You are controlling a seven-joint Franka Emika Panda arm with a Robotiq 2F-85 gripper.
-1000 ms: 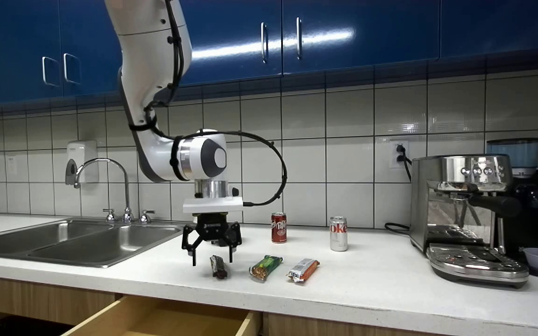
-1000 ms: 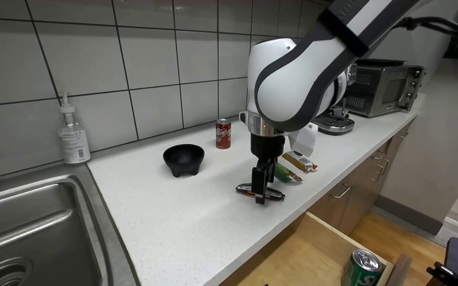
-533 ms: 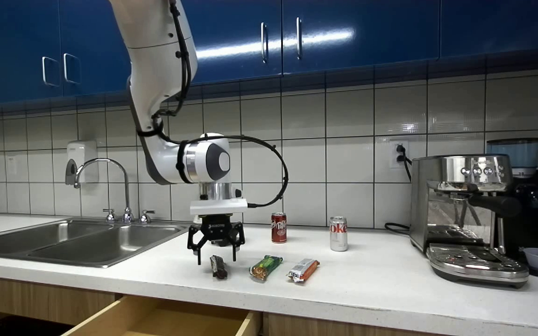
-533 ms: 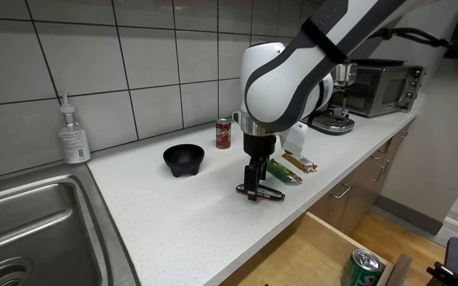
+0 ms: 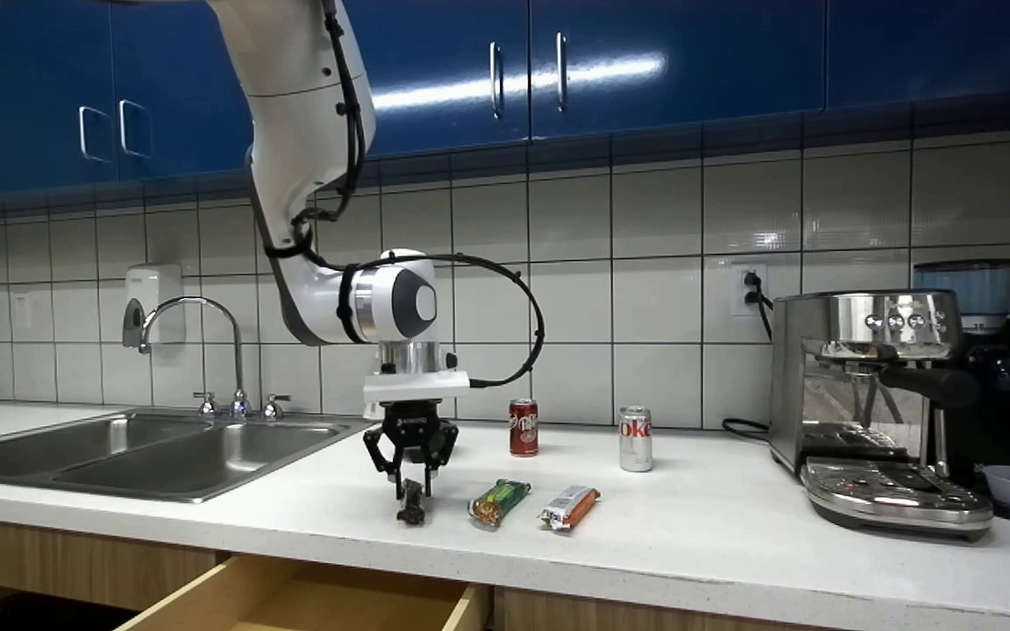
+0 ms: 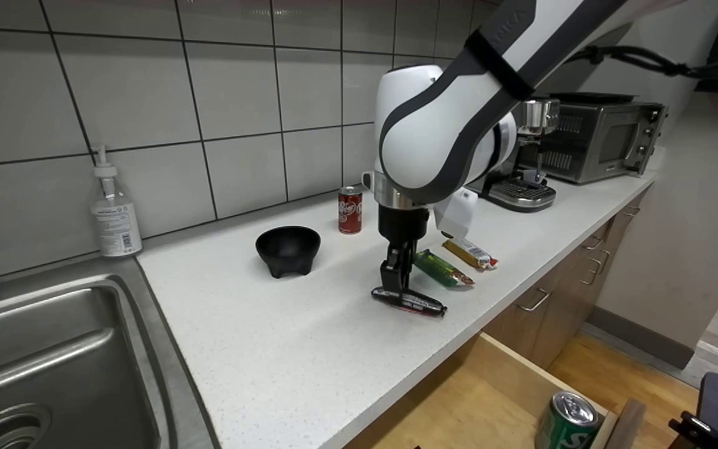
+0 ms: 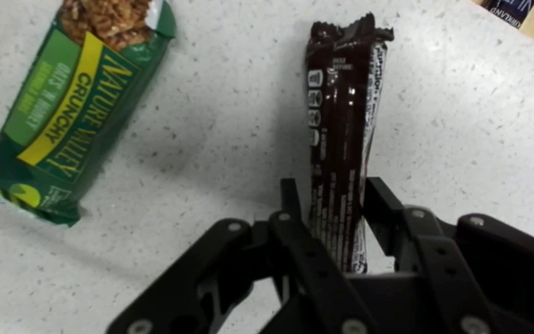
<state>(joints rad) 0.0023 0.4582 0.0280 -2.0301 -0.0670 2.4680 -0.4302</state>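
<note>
Between the two sides of the pincer (image 7: pixel 332 185), on the counter (image 6: pixel 259 349): dark brown wrapped snack bar (image 7: pixel 343 116), one crimped end sticking out past the tips. Pincer points down and stands narrow around that bar; in the wrist view its right-hand finger (image 7: pixel 383 218) looks to meet the bar, a thin gap seems to show on the left, so can't tell whether it's clamped. Left of the pincer in the same view, near and slanted: Nature Valley Crunchy granola bar (image 7: pixel 77 125). Right of the pincer in an exterior view, past the granola bar: white-and-orange wrapped bar (image 5: pixel 570 509). Behind the pincer and to its right there: upright Dr Pepper can (image 5: pixel 523 428), upright silver Coke can (image 5: pixel 636 438) farther out, then espresso machine (image 5: pixel 864 324) well apart. Left of the pincer, same view: sink (image 5: pixel 181 456). Left of the pincer in an exterior view: black footed bowl (image 6: pixel 288 249). Lower than the pincer: open drawer (image 6: pixel 459 399), green can (image 6: pixel 568 421) inside.
</note>
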